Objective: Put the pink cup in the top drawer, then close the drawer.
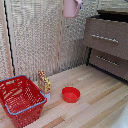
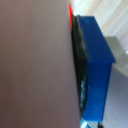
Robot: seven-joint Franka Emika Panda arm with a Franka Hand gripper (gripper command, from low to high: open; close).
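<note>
Near you on the wooden floor point(image 1: 95, 102): red basket point(image 1: 21, 99) left, small box point(image 1: 44, 82), red bowl point(image 1: 70, 94). Farther right, chest of drawers point(image 1: 107, 46), top drawer point(image 1: 106, 36) pulled open. Pink cup point(image 1: 71, 7) aloft at far top, pressed against a blue finger point(image 2: 96, 70); second finger unseen.

Pale pink cup point(image 1: 71, 7) high at frame top, dark brown chest point(image 1: 107, 42), top drawer point(image 1: 106, 37) pulled out
</note>
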